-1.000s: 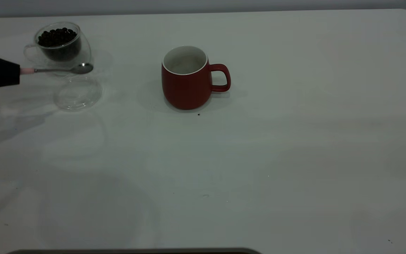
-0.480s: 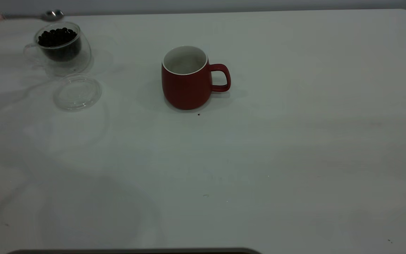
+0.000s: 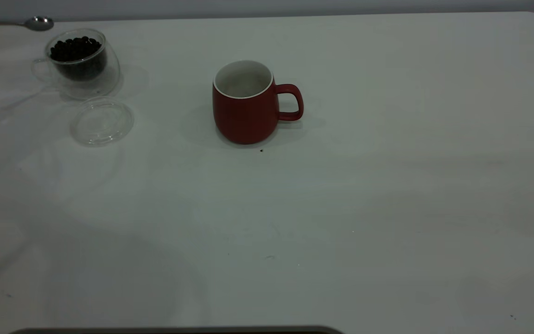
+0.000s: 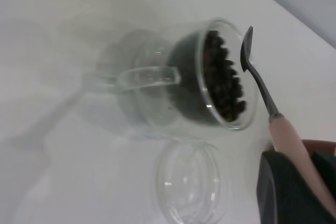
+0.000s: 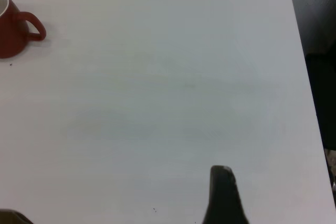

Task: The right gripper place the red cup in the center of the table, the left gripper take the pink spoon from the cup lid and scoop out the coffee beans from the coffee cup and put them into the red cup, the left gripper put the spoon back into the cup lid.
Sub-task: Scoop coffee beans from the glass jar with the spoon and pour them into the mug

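Observation:
The red cup (image 3: 246, 104) stands upright near the middle of the table (image 3: 364, 185), handle to the right, with nothing showing in its white inside. My left gripper (image 4: 307, 182) is shut on the pale handle of the pink spoon (image 4: 260, 82). It holds the spoon in the air, with the metal bowl (image 3: 39, 23) just beyond the far rim of the coffee cup (image 3: 79, 62). The coffee beans (image 3: 74, 48) fill that cup. The cup lid (image 3: 102, 121) lies bare in front of it. My right gripper (image 5: 118, 192) hangs open over bare table, far right of the red cup (image 5: 10, 30).
The table's right edge (image 5: 302, 77) runs close beside the right gripper, with dark floor beyond it. A dark speck (image 3: 261, 150) lies just in front of the red cup. A dark strip (image 3: 174, 330) shows at the near table edge.
The spoon has risen off the lid area to behind the coffee cup, then slid left. The left gripper has gone out of the exterior view. Cups and lid have not moved.

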